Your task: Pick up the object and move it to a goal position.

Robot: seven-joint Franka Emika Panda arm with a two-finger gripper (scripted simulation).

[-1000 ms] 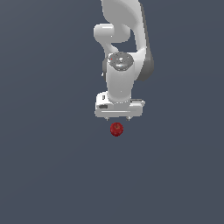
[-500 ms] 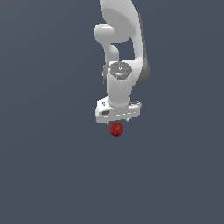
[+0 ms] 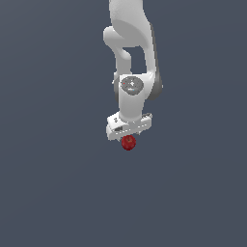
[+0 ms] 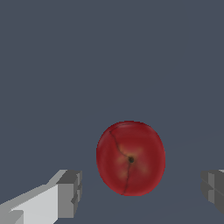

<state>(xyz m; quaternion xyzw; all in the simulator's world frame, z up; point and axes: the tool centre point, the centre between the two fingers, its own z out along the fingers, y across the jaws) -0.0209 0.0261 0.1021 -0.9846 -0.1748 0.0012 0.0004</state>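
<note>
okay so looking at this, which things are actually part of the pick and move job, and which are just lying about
Part of the job:
- red apple-like ball, between the open jaws, untouched
- gripper, hanging over the ball

Just lying about:
- nothing else in view; only the plain dark surface under the ball

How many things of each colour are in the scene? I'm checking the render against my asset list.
Red: 1, the apple
White: 1, the robot arm with its gripper, jaws apart on either side of the apple
Grey: 1, the floor
Total: 3
</note>
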